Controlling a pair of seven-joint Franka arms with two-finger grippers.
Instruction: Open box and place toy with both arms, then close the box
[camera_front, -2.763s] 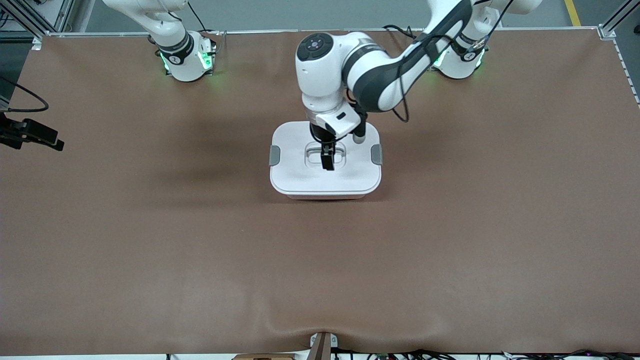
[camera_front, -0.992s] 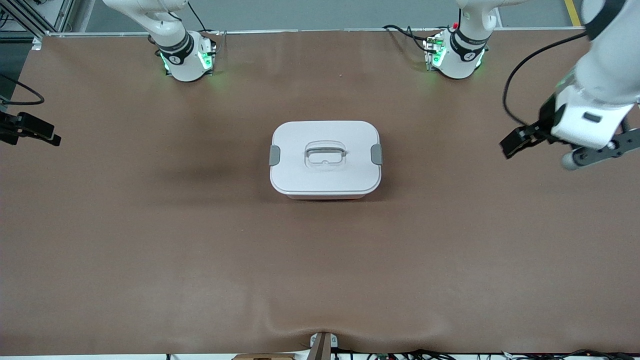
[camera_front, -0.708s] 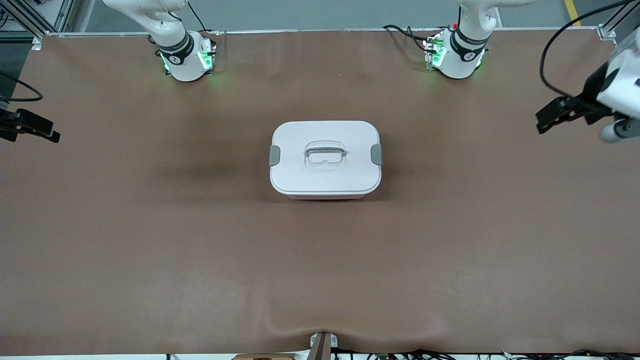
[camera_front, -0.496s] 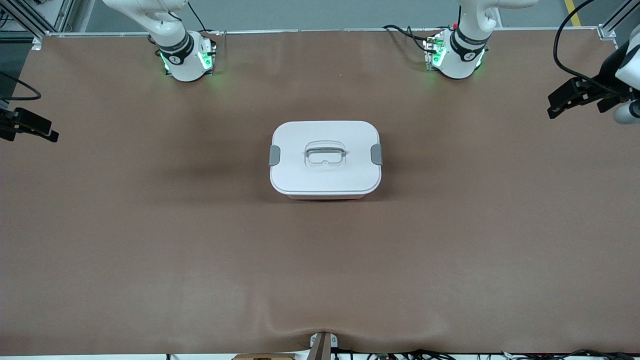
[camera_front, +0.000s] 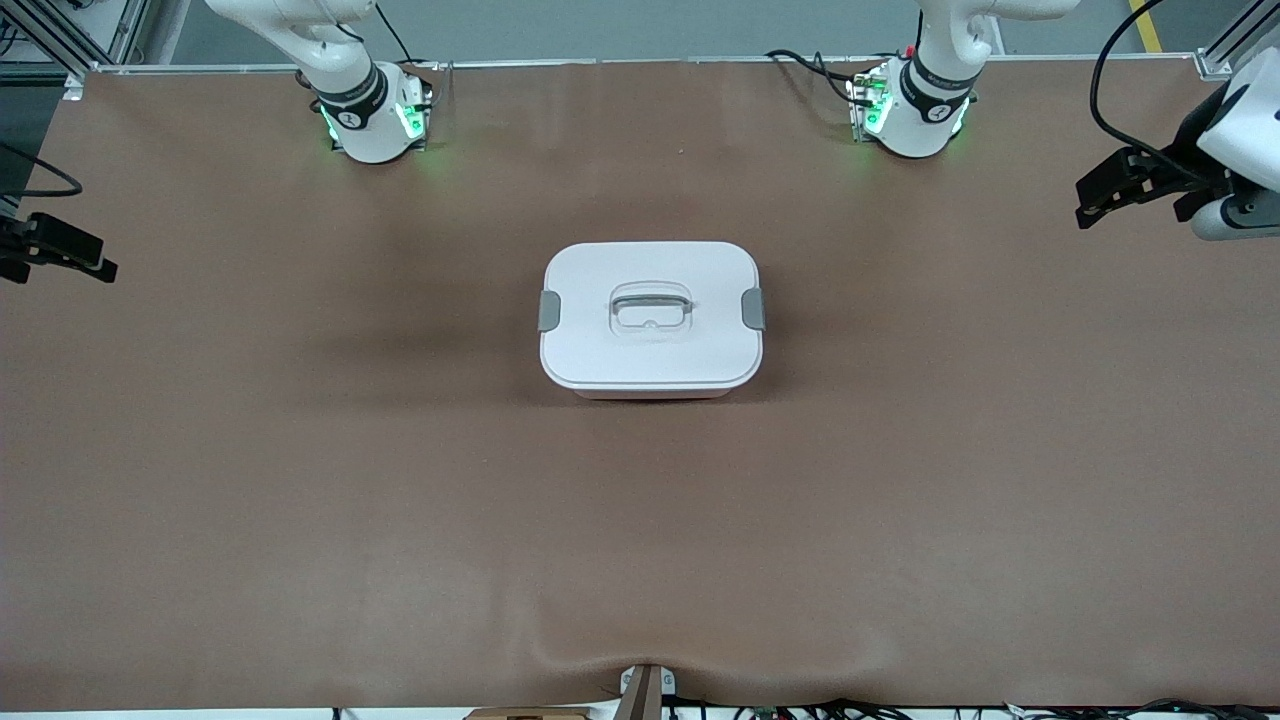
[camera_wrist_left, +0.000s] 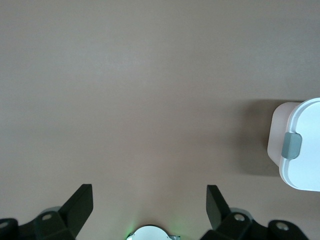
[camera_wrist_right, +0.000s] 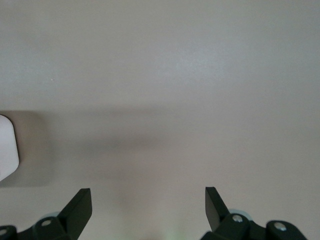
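Note:
The box (camera_front: 650, 320) stands at the table's middle with its white lid on, a grey clip (camera_front: 549, 311) at each end and the handle (camera_front: 651, 305) lying in its recess. The toy is out of view. My left gripper (camera_front: 1095, 195) hangs open and empty over the left arm's end of the table. In the left wrist view the left gripper (camera_wrist_left: 149, 200) holds nothing, and one end of the box (camera_wrist_left: 300, 145) shows farther off. My right gripper (camera_front: 90, 258) waits open over the right arm's end of the table. The right wrist view shows the right gripper (camera_wrist_right: 148, 200) empty and a sliver of the box (camera_wrist_right: 7, 147).
The brown table cover (camera_front: 400, 500) lies bare around the box. Both arm bases (camera_front: 375, 120) (camera_front: 910, 115) glow green along the table edge farthest from the front camera. A bracket (camera_front: 645, 690) sits at the nearest edge.
My left gripper has left the box's handle and swung out over the left arm's end of the table. The lid stays on. The right arm has barely moved.

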